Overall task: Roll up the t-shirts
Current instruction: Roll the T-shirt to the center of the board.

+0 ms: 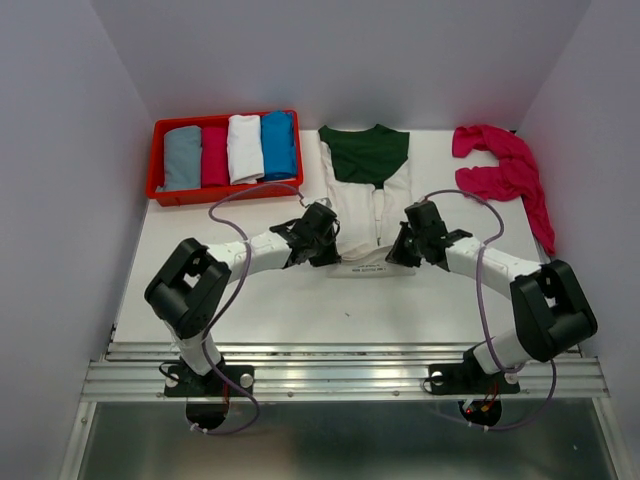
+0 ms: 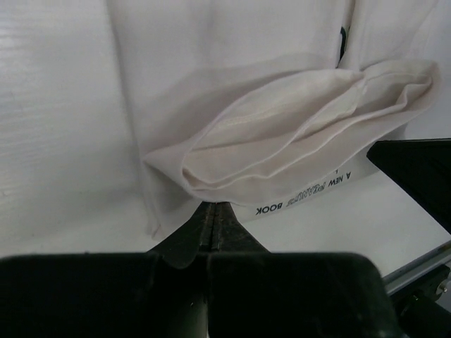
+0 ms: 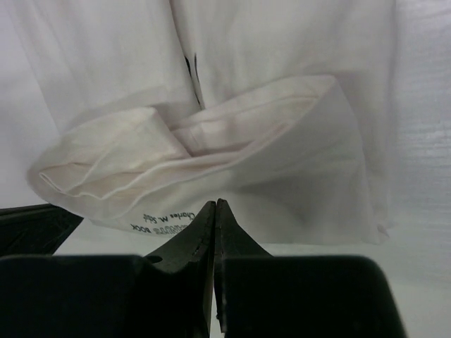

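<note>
Two black-and-white arms, the left arm (image 1: 200,280) and the right arm (image 1: 530,295), are seen reaching inward from the bottom of the overhead view across a white table (image 1: 250,320). At the centre of the table the cream-white t-shirt (image 1: 365,200) is laid flat, its dark green neck and shoulders turned toward the top of the frame and its hem toward the arms. In the upper left a red tray (image 1: 225,193) is placed, and four rolled cloth bundles (image 1: 244,148) are packed in it side by side: grey, magenta, white and blue. In the upper right a magenta-pink t-shirt is heaped loosely, with one part trailing down along the right edge of the table.

The left gripper (image 1: 328,243) is set at the lower left corner of the cream shirt and the right gripper (image 1: 398,247) at the lower right corner. In the left wrist view the cream-white t-shirt (image 2: 232,84) is shown with its hem lifted into a puffy fold, and the jaws of the left gripper (image 2: 213,215) are pressed together with their tips at that fold. In the right wrist view the same holds for the shirt (image 3: 282,63) and the right gripper (image 3: 213,211). Whether cloth is pinched between either pair cannot be told. A white printed strip (image 2: 310,193) is seen under the hem.
</note>
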`<state>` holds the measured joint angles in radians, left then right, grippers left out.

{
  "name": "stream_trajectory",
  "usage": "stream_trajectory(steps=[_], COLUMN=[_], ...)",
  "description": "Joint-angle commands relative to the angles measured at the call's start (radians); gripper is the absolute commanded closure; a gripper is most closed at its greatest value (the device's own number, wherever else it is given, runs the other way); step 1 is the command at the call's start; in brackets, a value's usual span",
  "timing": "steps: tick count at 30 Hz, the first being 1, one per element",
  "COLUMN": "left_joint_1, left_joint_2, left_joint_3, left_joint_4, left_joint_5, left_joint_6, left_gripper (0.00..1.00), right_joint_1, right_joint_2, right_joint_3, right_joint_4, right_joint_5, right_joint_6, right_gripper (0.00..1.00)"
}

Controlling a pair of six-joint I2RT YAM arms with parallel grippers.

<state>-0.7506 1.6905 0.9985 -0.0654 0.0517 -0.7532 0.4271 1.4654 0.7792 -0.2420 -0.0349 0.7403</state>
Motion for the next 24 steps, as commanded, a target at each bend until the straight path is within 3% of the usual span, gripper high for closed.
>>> stream_trajectory(steps=[1, 16, 24], left_joint_1=[0.039, 0.122, 0.123], left_joint_2=[0.031, 0.189, 0.045], left_joint_3=[0.086, 0.216, 0.189], left_joint_4=[0.032, 0.050, -0.004], left_joint_5=[0.031, 0.077, -0.006], left_joint_6=[0.061, 0.118, 0.124], left_gripper=[0.96, 0.97, 0.95], right_joint_1=[0.007, 0.007, 0.007], right_joint_2=[0.029, 0.219, 0.101], right_joint_3=[0.086, 0.221, 0.227], right_joint_4=[0.038, 0.009, -0.068], right_joint_5=[0.075, 0.227, 0.257], right_joint_6=[-0.015, -0.059, -0.067], right_gripper=[0.96, 0.96, 0.95])
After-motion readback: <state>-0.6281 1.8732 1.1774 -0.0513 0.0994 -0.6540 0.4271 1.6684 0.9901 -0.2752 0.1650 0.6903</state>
